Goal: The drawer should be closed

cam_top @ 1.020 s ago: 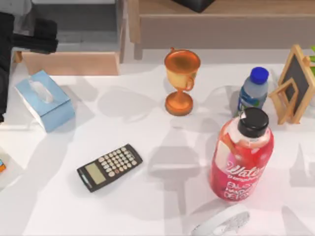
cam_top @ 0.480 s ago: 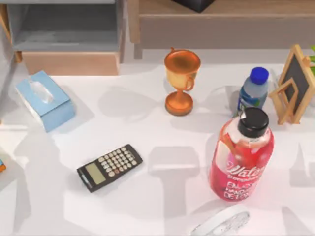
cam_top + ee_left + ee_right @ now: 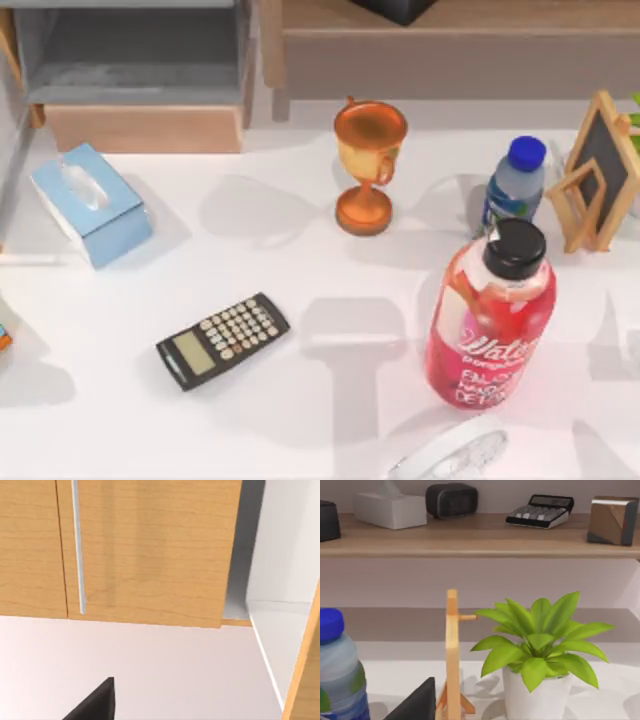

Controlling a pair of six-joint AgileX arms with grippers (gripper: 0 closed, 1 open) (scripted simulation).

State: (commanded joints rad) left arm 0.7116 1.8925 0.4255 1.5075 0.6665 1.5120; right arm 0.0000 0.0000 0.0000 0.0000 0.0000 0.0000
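Tabletop [image 3: 300,420]: white, carrying loose items that play no part in the job.
Drawer [image 3: 140,75]: at the top view's far left corner, standing open; its grey inside is exposed and its wooden front [image 3: 140,128] juts toward me.
Cabinet face [image 3: 150,550]: in my left wrist view, wood panels with a thin metal handle [image 3: 78,545] close ahead.
Red bottle [image 3: 492,320]: upright at the right, well apart from the drawer.
Tissue box [image 3: 90,203]: just in front of the drawer.
Calculator [image 3: 222,340]: flat, nearer me.
My grippers: I cannot tell how far either one is open or whether it holds anything.
Progress: I judge nothing is done; the whole push remains.
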